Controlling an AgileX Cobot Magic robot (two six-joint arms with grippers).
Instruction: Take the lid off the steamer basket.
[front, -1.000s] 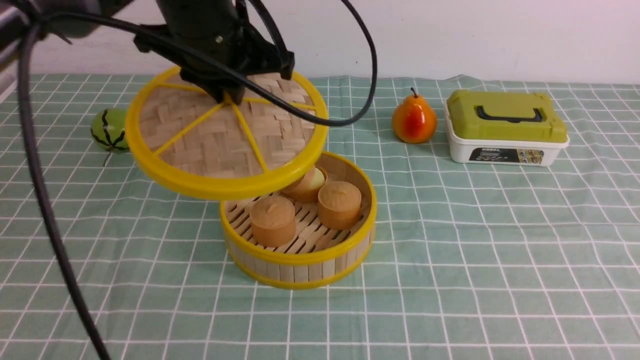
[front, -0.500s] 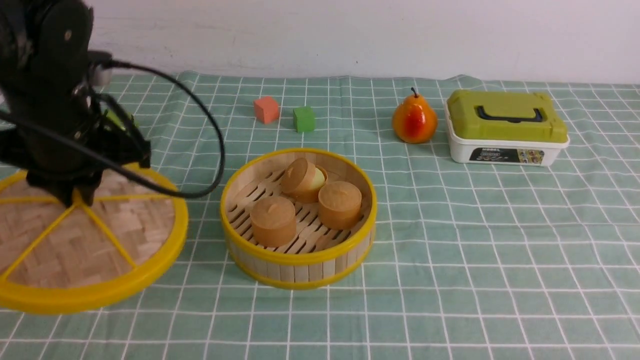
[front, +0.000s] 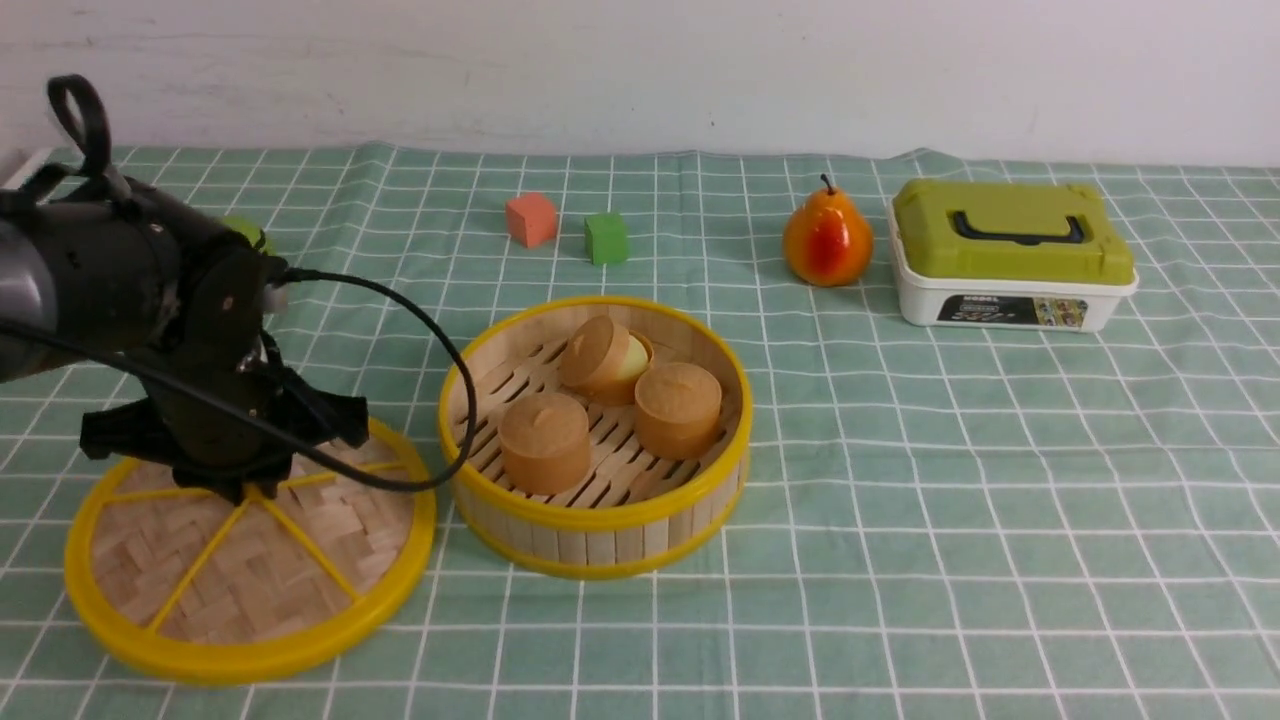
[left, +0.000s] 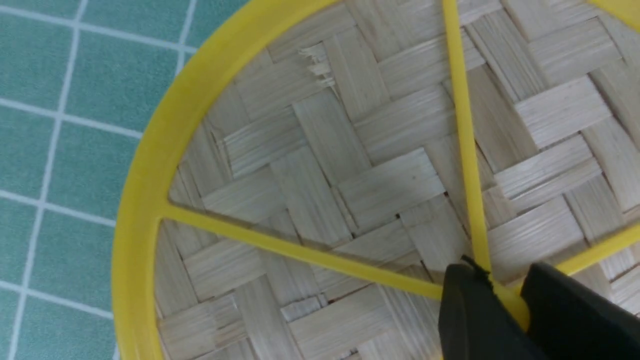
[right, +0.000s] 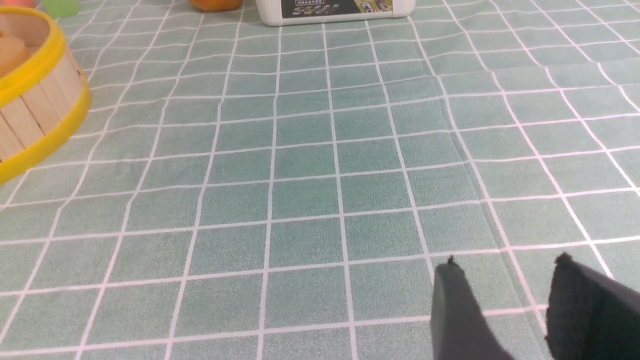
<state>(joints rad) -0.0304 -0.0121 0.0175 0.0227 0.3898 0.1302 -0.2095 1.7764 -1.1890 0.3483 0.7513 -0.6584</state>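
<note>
Front view: we find the lid (front: 240, 580) off the basket (front: 600, 515), held just above the cloth (front: 900, 500) just beside it, on our left; left gripper (left: 500, 295) jaws pinch it at the centre; right gripper (right: 505, 280) jaws spread, empty; we judge only the last lowering and release remain.

text | label (front: 1012, 310) on white box (front: 1012, 285) | print too small to read | nothing else legible

One lid (front: 250, 570), one basket (front: 600, 515), three buns (front: 545, 440), two cubes (front: 531, 219)
</note>
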